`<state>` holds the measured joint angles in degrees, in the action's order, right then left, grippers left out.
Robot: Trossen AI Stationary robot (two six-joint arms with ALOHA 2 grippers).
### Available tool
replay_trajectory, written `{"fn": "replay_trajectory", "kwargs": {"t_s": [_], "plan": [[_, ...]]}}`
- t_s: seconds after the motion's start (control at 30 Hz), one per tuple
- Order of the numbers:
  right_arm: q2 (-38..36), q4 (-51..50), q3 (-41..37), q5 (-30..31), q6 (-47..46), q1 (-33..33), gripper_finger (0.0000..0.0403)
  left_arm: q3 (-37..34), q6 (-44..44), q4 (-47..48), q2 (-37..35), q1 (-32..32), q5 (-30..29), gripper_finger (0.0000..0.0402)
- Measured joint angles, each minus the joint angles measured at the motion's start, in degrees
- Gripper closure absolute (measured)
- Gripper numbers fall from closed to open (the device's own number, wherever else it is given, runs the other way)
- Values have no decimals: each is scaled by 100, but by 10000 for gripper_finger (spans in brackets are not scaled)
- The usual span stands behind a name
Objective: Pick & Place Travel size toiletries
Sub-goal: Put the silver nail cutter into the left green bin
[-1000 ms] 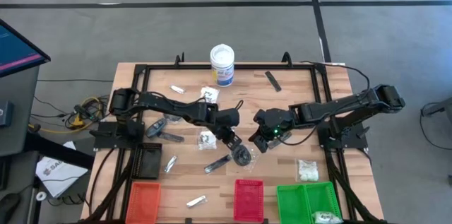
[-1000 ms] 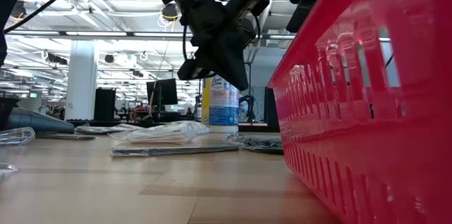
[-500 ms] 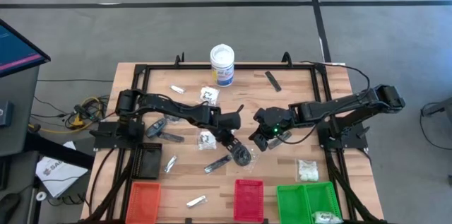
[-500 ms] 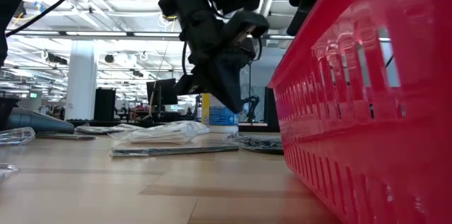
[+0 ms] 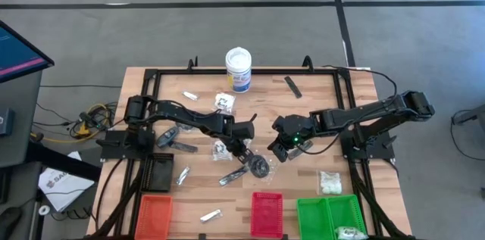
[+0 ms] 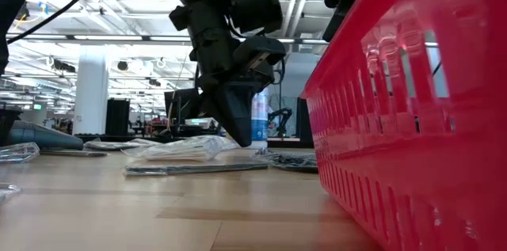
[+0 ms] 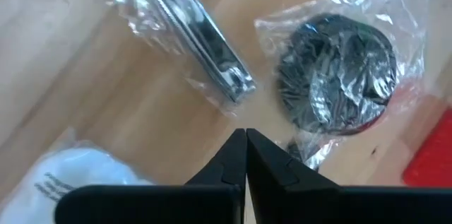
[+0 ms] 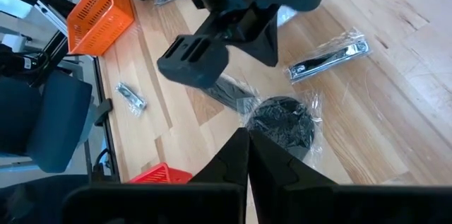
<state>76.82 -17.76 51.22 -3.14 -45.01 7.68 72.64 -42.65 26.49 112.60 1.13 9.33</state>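
Dark round disc in a clear packet (image 7: pixel 337 75) sits just ahead of the left gripper (image 7: pixel 245 155), w/ the silvery nail-clipper packet (image 7: pixel 189 30) right beside it, a bit off the tips. Left gripper's fingers are pressed together, pinching nothing, tips hanging just above the wood. White-stuff packet (image 7: pixel 63 174) is close behind those fingers.

Right gripper (image 8: pixel 242 155) is also pressed together, empty, hovering on the disc's other side, so the disc is btwn the 2 tools.

Writing: white tub (image 5: pixel 238 70) has a blue label, can't read it.

Room: red tray (image 5: pixel 266 213) is near, past the disc toward the table's front edge, w/ the green tray (image 5: pixel 330 213) and orange tray (image 5: pixel 154 213) on either side of it.
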Motion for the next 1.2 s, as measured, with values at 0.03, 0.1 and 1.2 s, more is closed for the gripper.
{"fn": "replay_trajectory", "kwargs": {"t_s": [0.03, 0.1, 1.2], "plan": [[0, 0, 0, 0, 0, 0, 403, 0, 20, -6, 0, 2, -43, 401], [-1, 0, 0, 0, 0, 0, 403, 0, 41, -15, 0, -41, -126, 401], [-1, -21, -2, -9, 92, -35, 403, 19, 507, -544, 493, -776, 263, 401]]}}
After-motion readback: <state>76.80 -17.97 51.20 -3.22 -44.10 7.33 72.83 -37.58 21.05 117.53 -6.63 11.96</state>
